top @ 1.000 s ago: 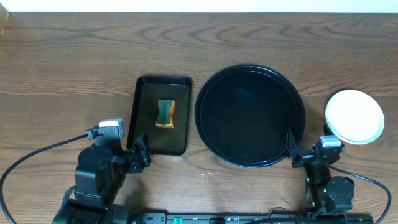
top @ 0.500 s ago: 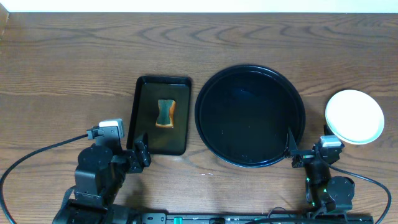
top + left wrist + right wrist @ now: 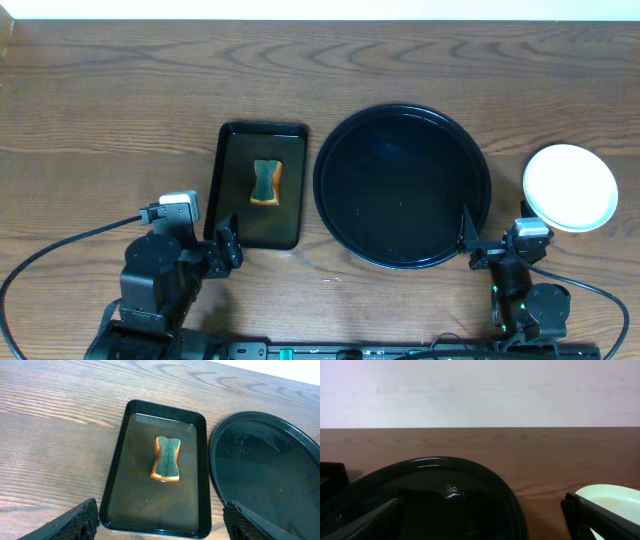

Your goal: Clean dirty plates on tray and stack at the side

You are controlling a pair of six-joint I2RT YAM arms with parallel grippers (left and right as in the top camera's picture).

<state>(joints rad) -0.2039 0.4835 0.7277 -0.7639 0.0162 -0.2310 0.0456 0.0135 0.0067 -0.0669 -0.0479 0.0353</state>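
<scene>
Nothing had moved since the earlier frames: both arms, both trays and the plates lay exactly as before.

The tabletop point(image 3: 120, 90) of brown wood grain carried everything. The tray point(image 3: 400, 190), round, glossy black and raised at the rim, sat just toward 3 o'clock of the table's centre and held no plates at all. The rectangular tray point(image 3: 245, 225) lay just beside it at 9 o'clock.

The plates point(image 3: 570, 187) stood on bare wood at 3 o'clock of the round tray, apart from its rim and near the table's right edge. From overhead they showed one round pale outline, so the number stacked could not be confirmed. The top face read clean, with no sauce squiggle visible. The right wrist view showed a faint warm tint in the well, too slight to call residue.

The sponge point(image 3: 265, 182), green over orange, lay in the middle of the rectangular tray.

The left gripper point(image 3: 160, 510) waited at 7 o'clock of the rectangular tray, fingers spread wide and holding nothing. The right gripper point(image 3: 482, 510) sat at 5 o'clock of the round tray's rim, likewise spread and empty.

Judgement: with the tray emptied and the arms drawn back near their bases, the task appeared complete or nearly so.
</scene>
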